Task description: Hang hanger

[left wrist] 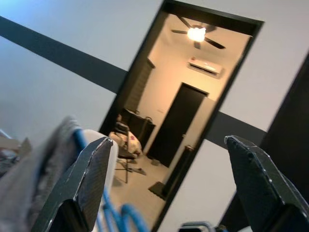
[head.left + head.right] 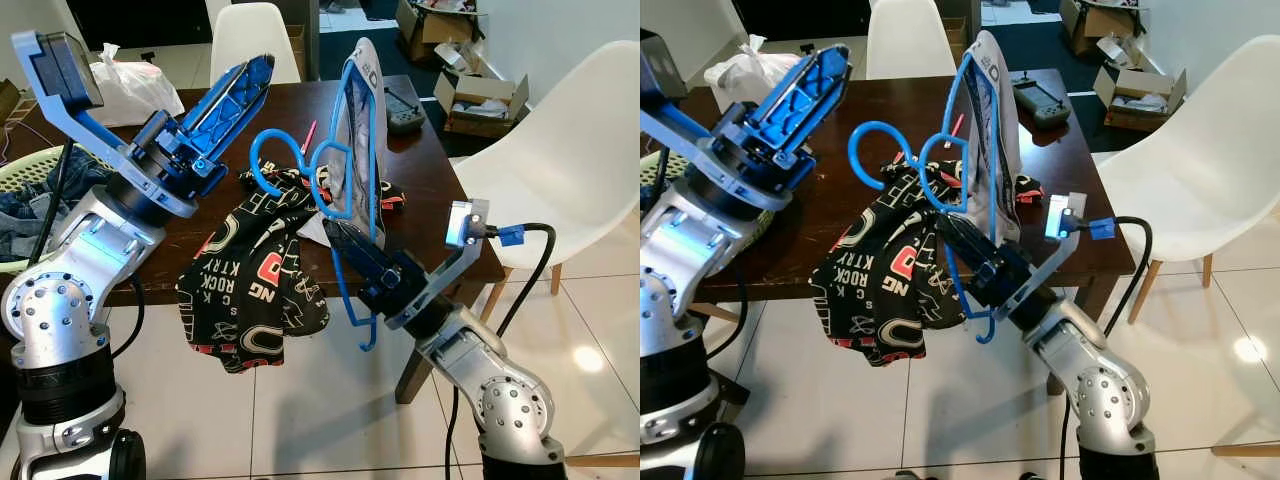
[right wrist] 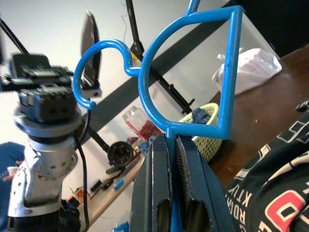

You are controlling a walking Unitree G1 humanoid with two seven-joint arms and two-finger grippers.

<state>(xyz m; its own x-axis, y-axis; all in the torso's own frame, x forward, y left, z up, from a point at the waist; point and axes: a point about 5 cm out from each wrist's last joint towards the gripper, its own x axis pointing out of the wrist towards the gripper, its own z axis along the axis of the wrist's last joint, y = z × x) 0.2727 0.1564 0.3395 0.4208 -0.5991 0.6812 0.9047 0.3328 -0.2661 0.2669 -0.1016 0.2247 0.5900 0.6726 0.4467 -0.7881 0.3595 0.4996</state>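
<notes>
My right gripper [image 2: 340, 240] is shut on the lower bar of a blue wire hanger [image 3: 231, 67] and holds it upright in front of the table. The hanger's hook [image 2: 262, 142] curls toward my left side. A grey-white garment [image 2: 362, 120] is draped on the hanger's upper part. A black cloth with red and white print [image 2: 250, 290] hangs over the table's front edge, just beside the hanger. My left gripper [image 2: 245, 85] is raised left of the hook, open with nothing between its fingers [image 1: 82, 188].
The brown table [image 2: 425, 200] stands right before me, with a dark handset [image 2: 403, 110] and a white plastic bag [image 2: 135, 85] on it. White chairs stand at the right [image 2: 560, 160] and behind [image 2: 250, 40]. A green laundry basket [image 2: 30, 170] sits at the left.
</notes>
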